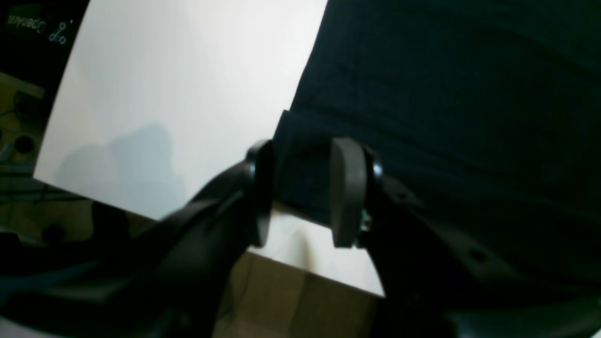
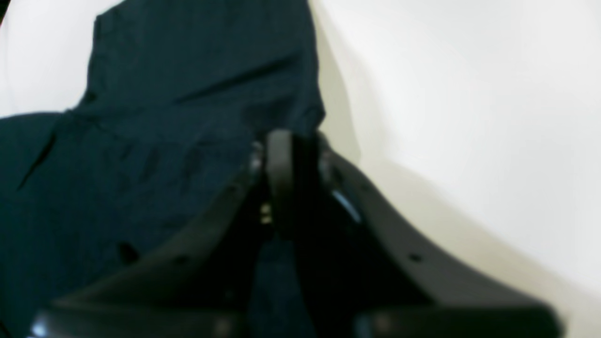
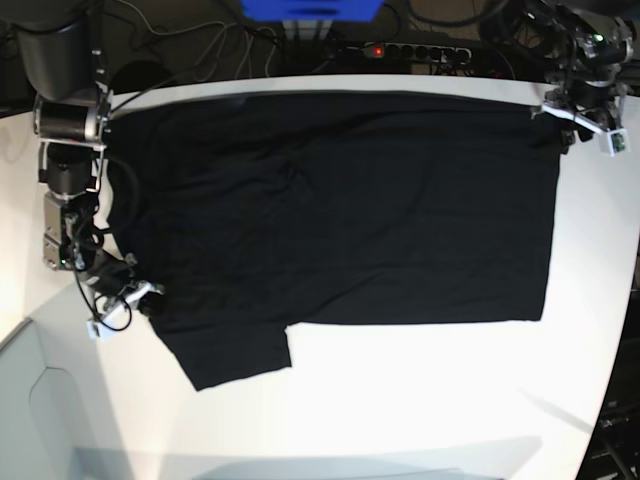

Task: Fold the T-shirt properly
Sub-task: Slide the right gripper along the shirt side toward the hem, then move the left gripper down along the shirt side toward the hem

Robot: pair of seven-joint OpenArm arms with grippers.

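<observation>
On the big white bench (image 3: pixel 400 400) lies the T-shirt (image 3: pixel 340 210), black and spread out flat, and it covers most of the top. The bench is smooth and bright. Its far edge is round. Past that edge the room is dark, with black cables, a power strip (image 3: pixel 400 50) with a small red light, and a blue box (image 3: pixel 310 10).

The right jaws (image 2: pixel 293 183) sit at one short sleeve of the shirt. They are pressed close together, and a bit of black cloth goes in between them, so they are pinching the sleeve. To one side of these jaws is bare white bench. To the other side is more dark shirt with soft wrinkles.

The left jaws (image 1: pixel 305 192) are above a corner of the shirt's bottom hem. They are partly apart, and the cloth corner lies on the bench below the two pads. Below these jaws the bench ends, and a brown floor (image 1: pixel 291 305) shows.
</observation>
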